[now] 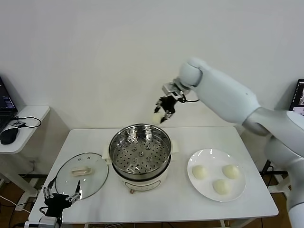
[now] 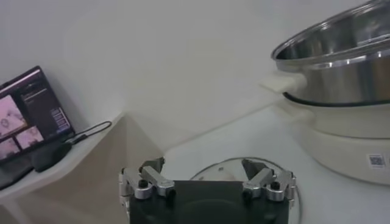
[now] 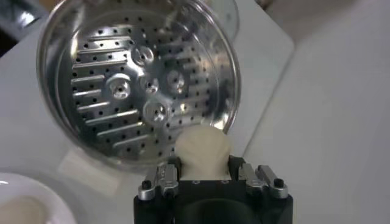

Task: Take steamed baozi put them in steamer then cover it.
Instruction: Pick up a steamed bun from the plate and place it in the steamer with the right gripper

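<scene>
1. Above the far rim of the steamer (image 1: 139, 152), raised well clear of it: right gripper (image 1: 163, 115), fingers closed on one steamed baozi (image 1: 156, 118).
2. Seen from the right wrist: held baozi (image 3: 202, 149) pinched between the two fingers (image 3: 163, 175), bulging out past their tips, with the steamer's perforated floor (image 3: 128, 91) beyond it and slightly off to one side.
3. Inside the steamer: bare perforated metal only, no bun on it.
4. Right of the steamer, on a white plate (image 1: 195, 182): three more baozi (image 1: 199, 172), (image 1: 231, 171) and (image 1: 221, 186), grouped close but apart from one another.
5. Left of the steamer, flat on the table (image 1: 175, 209): glass cover (image 1: 81, 175), handle up, its rim just beside the pot base.
6. Near the table's front edge, left of the steamer and just in front of the cover: left gripper (image 1: 61, 194), fingers spread wide, holding nothing.
7. Seen from the left wrist: left gripper (image 2: 207, 182) well above the cover's rim (image 2: 210, 170), steamer wall (image 2: 341, 67) and cream base beyond.
</scene>
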`<state>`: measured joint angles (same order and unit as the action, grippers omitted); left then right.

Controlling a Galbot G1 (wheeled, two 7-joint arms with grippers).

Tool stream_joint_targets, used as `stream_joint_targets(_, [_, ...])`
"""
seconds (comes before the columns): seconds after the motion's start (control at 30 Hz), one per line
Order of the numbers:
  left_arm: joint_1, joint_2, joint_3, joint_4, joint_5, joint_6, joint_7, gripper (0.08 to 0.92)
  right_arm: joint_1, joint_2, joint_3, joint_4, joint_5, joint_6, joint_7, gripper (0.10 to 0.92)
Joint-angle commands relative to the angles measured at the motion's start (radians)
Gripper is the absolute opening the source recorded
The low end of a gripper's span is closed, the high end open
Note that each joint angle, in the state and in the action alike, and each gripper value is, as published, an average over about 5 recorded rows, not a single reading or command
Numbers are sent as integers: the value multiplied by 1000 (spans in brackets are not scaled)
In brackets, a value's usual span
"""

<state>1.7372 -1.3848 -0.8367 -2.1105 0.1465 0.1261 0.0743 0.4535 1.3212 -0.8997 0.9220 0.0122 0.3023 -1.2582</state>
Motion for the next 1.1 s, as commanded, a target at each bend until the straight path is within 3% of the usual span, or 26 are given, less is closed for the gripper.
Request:
stream_joint_targets(0.03, [12,-8,-2,-1,27,-7,-1,823,38,87,-133,-2,-135,309,113,500])
stream_joint_targets(0.33, [9,-15,-1,0,24,-5,5,823,9,115,-165,13,-330,410,163,501])
stream_joint_targets(1.1, [-17,-36,20,25,23,3,8,823,-85,170,-148,-56,-414,368,180,509])
